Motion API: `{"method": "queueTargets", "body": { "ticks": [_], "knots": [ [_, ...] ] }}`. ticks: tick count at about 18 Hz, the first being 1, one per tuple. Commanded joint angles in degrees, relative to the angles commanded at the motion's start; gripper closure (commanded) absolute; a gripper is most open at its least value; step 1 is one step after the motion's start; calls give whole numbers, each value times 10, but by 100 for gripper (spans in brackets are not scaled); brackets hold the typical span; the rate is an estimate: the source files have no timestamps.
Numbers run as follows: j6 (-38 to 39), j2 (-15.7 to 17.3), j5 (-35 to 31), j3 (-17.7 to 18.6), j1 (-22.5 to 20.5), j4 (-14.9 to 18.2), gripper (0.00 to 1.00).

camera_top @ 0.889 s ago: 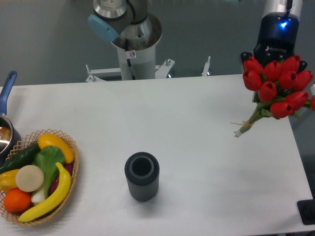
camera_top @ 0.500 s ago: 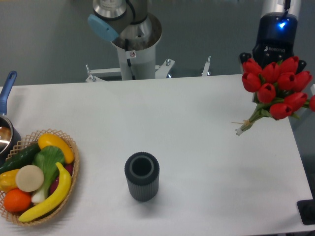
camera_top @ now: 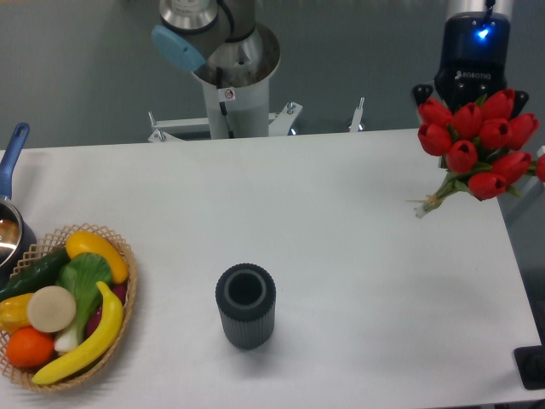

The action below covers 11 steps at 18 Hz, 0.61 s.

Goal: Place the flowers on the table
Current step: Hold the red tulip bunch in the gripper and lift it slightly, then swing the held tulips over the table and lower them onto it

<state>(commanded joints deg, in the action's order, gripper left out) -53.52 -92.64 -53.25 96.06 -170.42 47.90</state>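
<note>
The flowers (camera_top: 477, 145), a bunch of red tulips with green stems tied in pale string, hang tilted in the air over the far right edge of the white table (camera_top: 341, 221). Their stem ends point down and left, well above the tabletop. My gripper (camera_top: 470, 104) comes down from the top right, its dark body with a blue light right behind the blooms. The blooms hide most of its fingers, and it is shut on the bunch.
A dark ribbed cup (camera_top: 245, 305) stands upright near the table's front middle. A wicker basket (camera_top: 129, 285) of fruit and vegetables sits at the front left, with a blue-handled pot (camera_top: 8, 223) behind it. The arm's base (camera_top: 230, 81) rises behind the far edge.
The flowers and the gripper have drifted slightly away from me. The stem ends now hang nearer the table's far edge.
</note>
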Motion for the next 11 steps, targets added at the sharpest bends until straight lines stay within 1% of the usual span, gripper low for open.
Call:
{"method": "queueTargets", "body": {
  "ticks": [1,3,7,9,11],
  "knots": [
    [-2,4,-16,6,5,0,59],
    [-3,9,-69,11,18,0,59],
    [-13,5,-168,15,59,0,59],
    [-46,-4,-218,14,80,4,59],
    [-61,-16,-265,19,106,11,59]
  ]
}}
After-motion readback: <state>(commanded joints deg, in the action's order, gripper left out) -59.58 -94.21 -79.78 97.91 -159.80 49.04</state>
